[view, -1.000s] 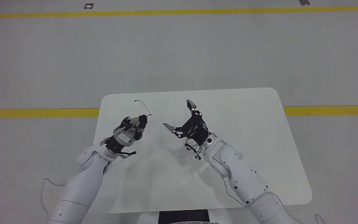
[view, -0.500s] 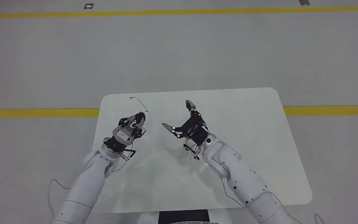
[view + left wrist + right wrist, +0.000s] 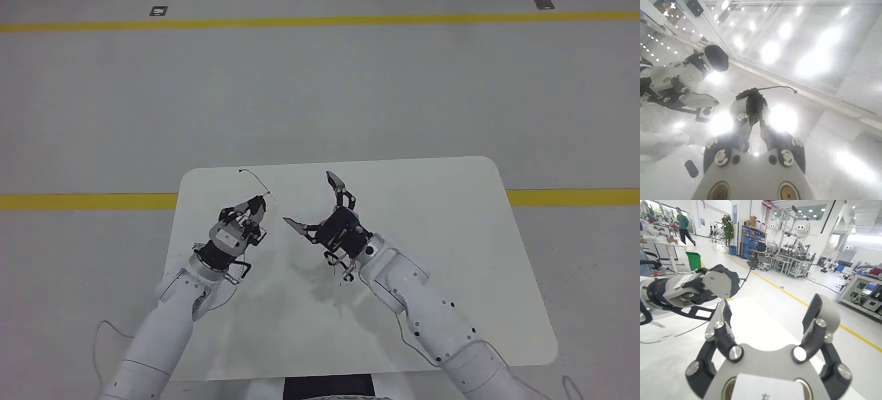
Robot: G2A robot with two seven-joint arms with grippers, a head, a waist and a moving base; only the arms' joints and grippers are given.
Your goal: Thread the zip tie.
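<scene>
L gripper (image 3: 753, 97) pinches zip tie (image 3: 776, 87); R gripper (image 3: 770, 311), jaws wide, should approx. square up w/ the free end before closing.

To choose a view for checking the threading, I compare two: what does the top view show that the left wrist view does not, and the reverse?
Top view: the white table under both arms, and yellow floor lines. Left wrist view: bright ceiling lights overhead. Both: the left tool shut on the black zip tie, whose free end sticks out, and the open right tool close by, not touching it.
</scene>
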